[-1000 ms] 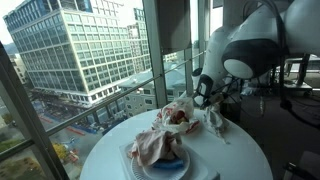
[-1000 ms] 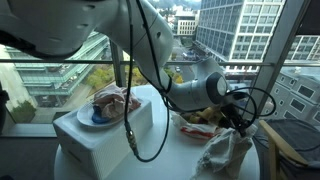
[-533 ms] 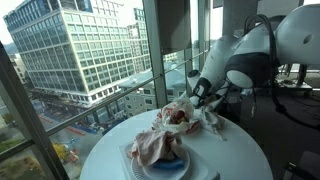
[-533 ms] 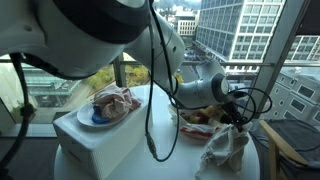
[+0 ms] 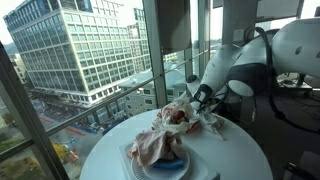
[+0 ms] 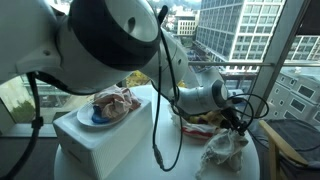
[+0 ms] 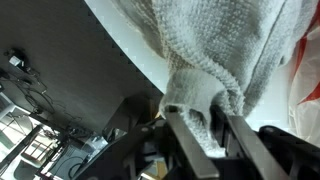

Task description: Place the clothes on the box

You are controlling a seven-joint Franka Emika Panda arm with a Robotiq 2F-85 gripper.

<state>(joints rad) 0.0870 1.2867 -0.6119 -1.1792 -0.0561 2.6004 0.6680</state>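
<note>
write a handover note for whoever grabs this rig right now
Claw: opening on the grey towel, a bunched fold still between the fingers; the towel hangs beside the white box, with its lower part apparently on the table.
Done: a pink cloth lies on the white plate on top of the box.
Left: finish releasing the grey towel on the table and move away.

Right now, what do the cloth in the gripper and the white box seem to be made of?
The cloth in the gripper looks like off-white terry towelling, matte: nubbly looped pile shows in the wrist view. The white box looks smooth and matte, perhaps foam or card; unclear.
</note>
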